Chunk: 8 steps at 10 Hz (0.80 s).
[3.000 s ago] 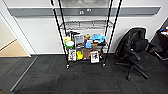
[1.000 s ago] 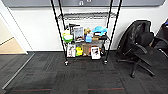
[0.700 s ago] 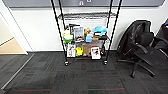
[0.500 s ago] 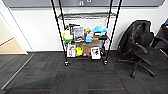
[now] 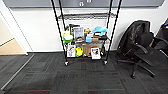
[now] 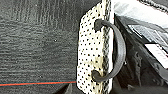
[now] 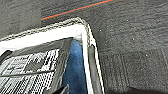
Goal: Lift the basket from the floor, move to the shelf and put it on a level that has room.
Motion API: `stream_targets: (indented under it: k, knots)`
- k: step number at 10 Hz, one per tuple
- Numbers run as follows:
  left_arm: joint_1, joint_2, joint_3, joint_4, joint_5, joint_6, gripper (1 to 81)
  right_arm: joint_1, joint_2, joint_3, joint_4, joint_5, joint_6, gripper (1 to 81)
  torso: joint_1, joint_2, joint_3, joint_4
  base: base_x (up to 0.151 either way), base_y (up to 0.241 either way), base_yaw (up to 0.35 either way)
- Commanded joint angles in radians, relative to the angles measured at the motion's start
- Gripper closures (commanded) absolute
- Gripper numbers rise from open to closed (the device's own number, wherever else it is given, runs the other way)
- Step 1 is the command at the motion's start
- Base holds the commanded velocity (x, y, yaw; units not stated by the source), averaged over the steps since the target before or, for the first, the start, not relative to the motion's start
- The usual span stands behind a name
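Note:
The basket (image 6: pixel 93 50) shows close up in the left wrist view: a pale woven end wall with a dark curved handle (image 6: pixel 117 50), standing on the carpet. In the right wrist view its whitish rim (image 7: pixel 85 42) frames a white lining, a black-and-white patterned item (image 7: pixel 30 67) and something blue (image 7: pixel 73 67). A dark piece of my left gripper (image 6: pixel 67 89) sits beside the woven wall, and a piece of my right gripper (image 7: pixel 62 90) sits over the basket's inside. The shelf (image 5: pixel 86 37) stands ahead against the white wall. Its upper wire level (image 5: pixel 86 16) looks bare.
The rack's lower tiers are crowded with boxes, a green bowl (image 5: pixel 68 38), a blue item (image 5: pixel 100 30) and a yellow toy (image 5: pixel 79 51). A black office chair (image 5: pixel 142 47) stands to the right of the rack. An opening with tan floor (image 5: pixel 10 47) lies left. Dark carpet (image 5: pixel 82 77) stretches between.
Over three seconds the camera has come nearer to the rack, which now sits higher and slightly larger in the head view. In the last second almost nothing has shifted.

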Motion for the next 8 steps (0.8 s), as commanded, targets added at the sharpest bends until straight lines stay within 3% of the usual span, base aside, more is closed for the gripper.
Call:
stream_targets:
  k: [1, 6, 7, 8]
  knots:
    - [-0.114, 0.008, 0.012, -0.012, 0.052, 0.003, 1.0, 0.103, -0.019, -0.002, 0.005, -0.047, 0.002, 1.0, -0.002, 0.002, 0.000, 0.000, 0.000, 0.000, 0.000]
    - [-0.138, 0.065, 0.006, -0.005, 0.040, 0.003, 1.0, 0.103, -0.017, -0.005, 0.011, -0.047, 0.003, 1.0, 0.013, -0.022, 0.000, 0.000, 0.000, 0.000, 0.000]
    - [-0.140, 0.066, 0.006, -0.004, 0.034, 0.003, 1.0, 0.103, -0.017, -0.003, 0.013, -0.047, 0.002, 1.0, 0.077, -0.122, 0.000, 0.000, 0.000, 0.000, 0.000]
    - [-0.140, 0.068, 0.006, -0.004, 0.034, 0.003, 1.0, 0.100, -0.016, -0.002, 0.013, -0.047, 0.002, 1.0, 0.078, -0.124, 0.000, 0.000, 0.000, 0.000, 0.000]
